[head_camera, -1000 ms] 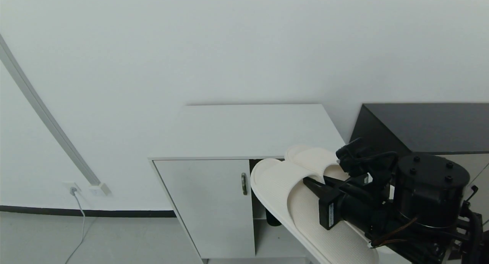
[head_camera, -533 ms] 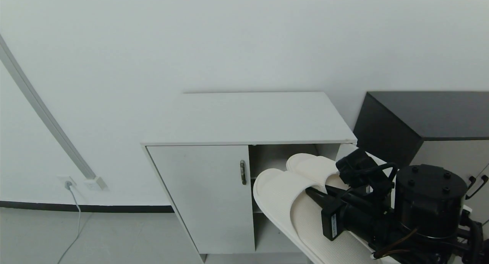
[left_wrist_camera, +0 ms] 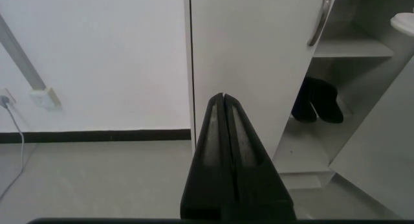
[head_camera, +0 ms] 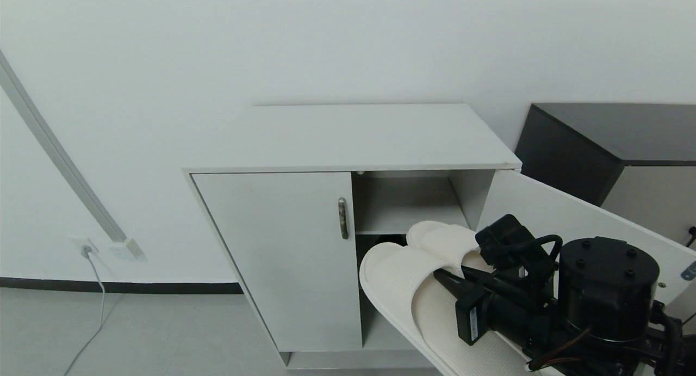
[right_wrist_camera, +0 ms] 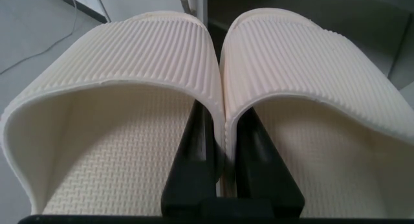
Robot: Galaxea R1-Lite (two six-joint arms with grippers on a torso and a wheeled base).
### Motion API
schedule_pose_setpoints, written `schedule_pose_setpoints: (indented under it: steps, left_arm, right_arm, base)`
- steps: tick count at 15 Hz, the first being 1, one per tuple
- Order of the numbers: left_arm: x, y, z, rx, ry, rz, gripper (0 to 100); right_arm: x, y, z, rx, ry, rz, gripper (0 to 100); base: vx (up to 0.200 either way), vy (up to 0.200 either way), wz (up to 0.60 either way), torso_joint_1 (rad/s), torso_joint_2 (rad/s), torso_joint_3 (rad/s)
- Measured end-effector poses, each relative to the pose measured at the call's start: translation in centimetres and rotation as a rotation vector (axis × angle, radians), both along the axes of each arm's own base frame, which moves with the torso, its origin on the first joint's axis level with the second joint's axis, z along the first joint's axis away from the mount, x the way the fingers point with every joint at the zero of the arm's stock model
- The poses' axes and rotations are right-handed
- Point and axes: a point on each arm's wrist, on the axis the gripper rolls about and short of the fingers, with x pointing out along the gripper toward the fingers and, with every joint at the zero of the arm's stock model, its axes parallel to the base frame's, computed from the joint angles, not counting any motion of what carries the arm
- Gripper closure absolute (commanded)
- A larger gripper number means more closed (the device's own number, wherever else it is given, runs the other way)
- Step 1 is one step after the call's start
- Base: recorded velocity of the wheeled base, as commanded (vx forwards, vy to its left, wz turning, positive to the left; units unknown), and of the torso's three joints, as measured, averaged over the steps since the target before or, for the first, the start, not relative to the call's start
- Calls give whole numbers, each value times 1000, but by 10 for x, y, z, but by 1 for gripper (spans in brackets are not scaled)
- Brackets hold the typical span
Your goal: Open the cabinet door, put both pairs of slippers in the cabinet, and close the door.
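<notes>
**Head view.** The right gripper (head_camera: 454, 278) is carrying the cream slippers (head_camera: 402, 283) side by side, its jaws closed on them. The pair's long axis is running away from the jaws, and the toes are pointing into the open right half of the cabinet (head_camera: 359, 136). The toes are hanging just in front of the opening, below the upper shelf (head_camera: 402, 223). The open door (head_camera: 571, 218) is standing out to the right, beside the arm.

**Left wrist view.** The left gripper (left_wrist_camera: 224, 120) is hanging before the closed left door (left_wrist_camera: 252, 56), its jaws pressed together on nothing. A black pair of slippers (left_wrist_camera: 320, 101) is lying on the lower shelf.

**Right wrist view.** The jaws are pinching the two adjoining inner walls together. The toes are lying straight ahead, with the dark interior beyond them. The placing therefore looks like a forward push along that axis, and it is falling to the right arm.
</notes>
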Motion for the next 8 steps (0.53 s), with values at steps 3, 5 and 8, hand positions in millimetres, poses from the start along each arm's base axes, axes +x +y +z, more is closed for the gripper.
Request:
schedule_pose_setpoints:
  steps: [3, 5, 8]
  left_arm:
    - [0, 0, 0, 0, 0, 0, 100]
    - [0, 0, 0, 0, 0, 0, 100]
    - [0, 0, 0, 2, 0, -1, 100]
  right_arm:
    - [0, 0, 0, 1, -1, 0, 100]
    - [0, 0, 1, 2, -3, 0, 100]
    - [0, 0, 1, 2, -4, -1, 100]
  base:
    - [0, 0, 0, -168, 505, 316]
    - [0, 0, 0, -151, 479, 320]
    - [0, 0, 0, -137, 474, 330]
